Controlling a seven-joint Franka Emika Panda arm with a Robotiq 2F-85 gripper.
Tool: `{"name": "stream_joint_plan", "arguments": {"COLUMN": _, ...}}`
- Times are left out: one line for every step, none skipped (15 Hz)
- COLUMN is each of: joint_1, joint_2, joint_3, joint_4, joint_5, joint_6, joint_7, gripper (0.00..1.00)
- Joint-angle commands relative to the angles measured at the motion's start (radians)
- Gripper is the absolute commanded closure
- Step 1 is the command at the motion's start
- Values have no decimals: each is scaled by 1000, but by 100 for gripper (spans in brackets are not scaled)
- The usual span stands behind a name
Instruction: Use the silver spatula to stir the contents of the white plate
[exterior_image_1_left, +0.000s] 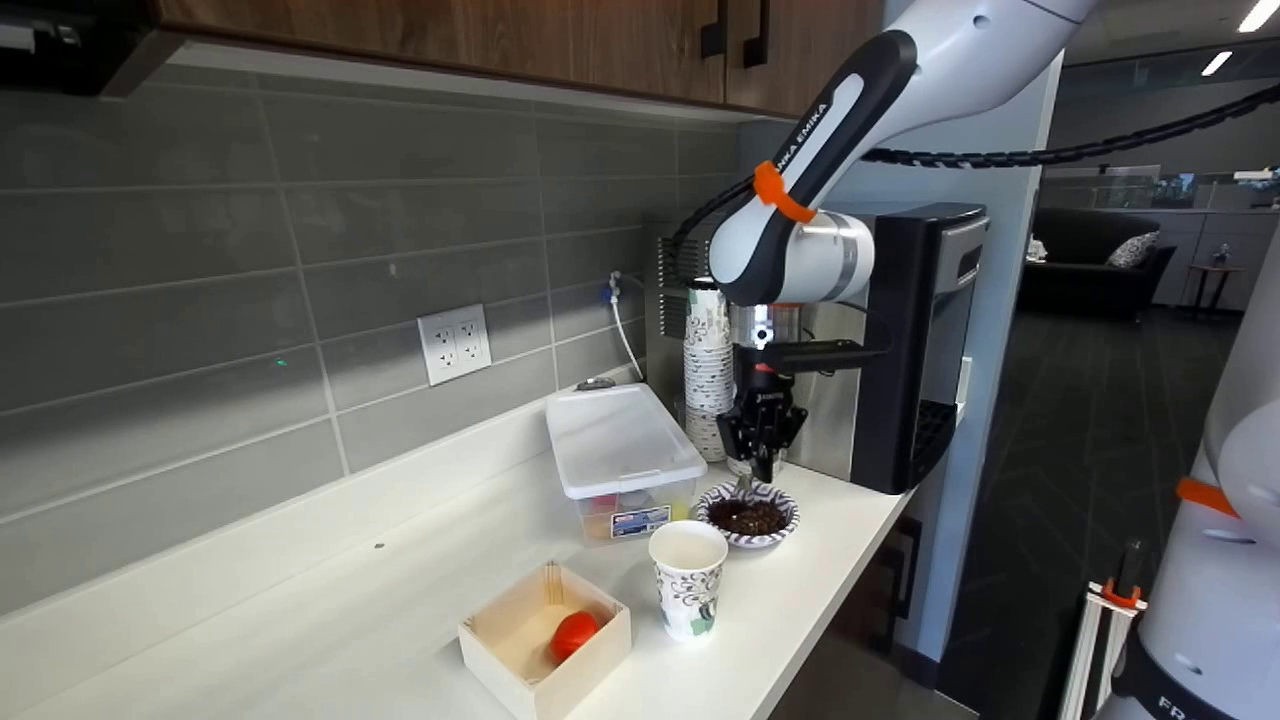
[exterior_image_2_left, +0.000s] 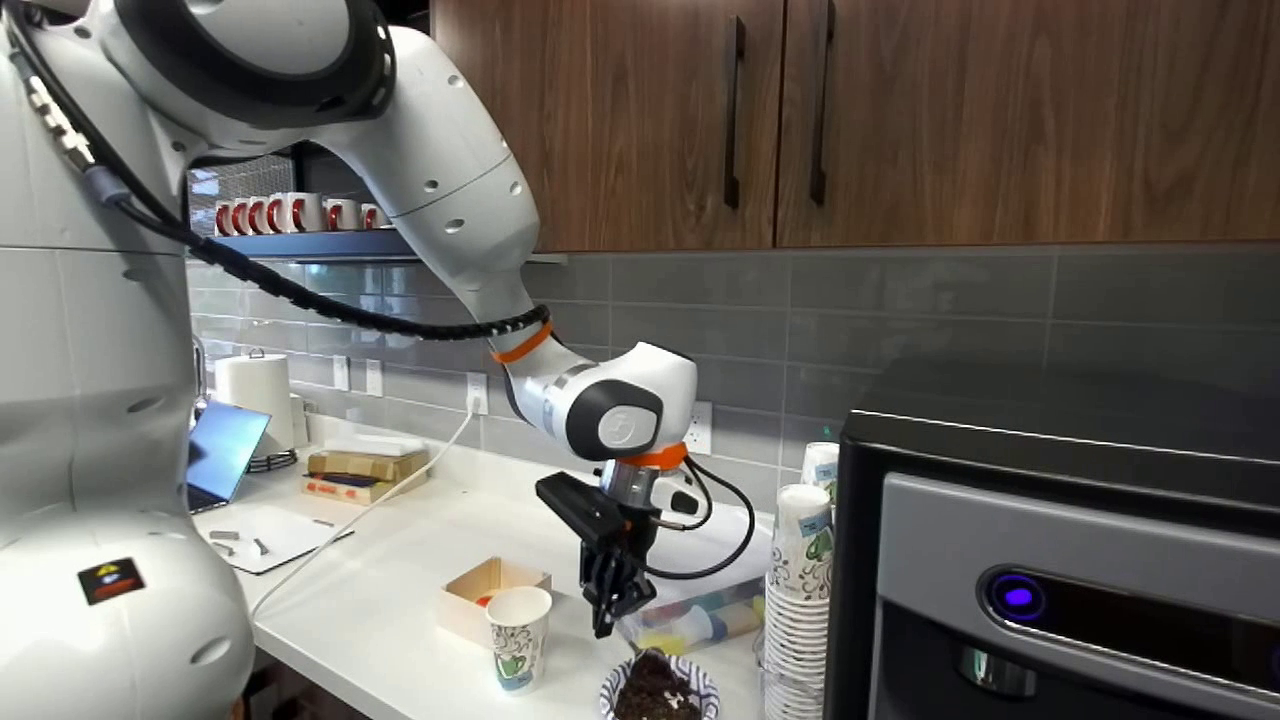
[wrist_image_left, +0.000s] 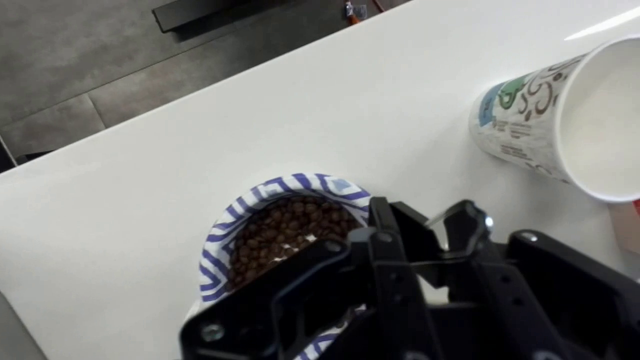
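Over white plate (exterior_image_1_left: 758, 541), "EMIKA"-marked arm (exterior_image_1_left: 845, 112)

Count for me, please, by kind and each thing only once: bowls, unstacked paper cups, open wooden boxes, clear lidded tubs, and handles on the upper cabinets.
Bowls: 1
Unstacked paper cups: 1
Open wooden boxes: 1
Clear lidded tubs: 1
Upper cabinet handles: 2
Total: 6

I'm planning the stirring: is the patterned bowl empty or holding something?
Holding something: brown contents show inside the patterned bowl in all three views; depth unclear.
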Motion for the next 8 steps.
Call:
{"name": "stream_joint_plan", "arguments": {"joint_1": 18, "joint_2": -34, "joint_3": 8, "joint_4": -19, "joint_5": 125, "joint_6": -36, "joint_7": -113, "gripper": 99}}
{"name": "stream_joint_plan", "arguments": {"joint_1": 20, "joint_2": -37, "joint_3": 10, "joint_4": -20, "joint_5": 143, "joint_6": -53, "joint_7": -130, "gripper": 99}}
{"name": "stream_joint_plan", "arguments": {"joint_1": 21, "joint_2": -38, "joint_3": 9, "joint_4": -17, "joint_5": 149, "joint_6": -82, "joint_7": -128, "gripper": 99}}
{"name": "stream_joint_plan", "arguments": {"joint_1": 19, "joint_2": -36, "joint_3": 7, "joint_4": -12, "joint_5": 148, "joint_6": -114, "joint_7": -126, "gripper": 99}}
{"name": "stream_joint_plan", "arguments": {"joint_1": 15, "joint_2": -40, "joint_3": 4, "joint_4": -13, "joint_5": 137, "joint_6": -139, "joint_7": -109, "gripper": 99}}
{"name": "stream_joint_plan", "arguments": {"joint_1": 11, "joint_2": -42, "joint_3": -1, "joint_4": -12, "joint_5": 138, "joint_6": -168, "joint_7": -108, "gripper": 99}}
{"name": "stream_joint_plan", "arguments": {"joint_1": 5, "joint_2": -47, "joint_3": -7, "joint_4": -12, "joint_5": 134, "joint_6": -195, "joint_7": -103, "gripper": 99}}
{"name": "stream_joint_plan", "arguments": {"joint_1": 1, "joint_2": -52, "joint_3": -12, "joint_4": -13, "joint_5": 127, "joint_6": -215, "joint_7": -95, "gripper": 99}}
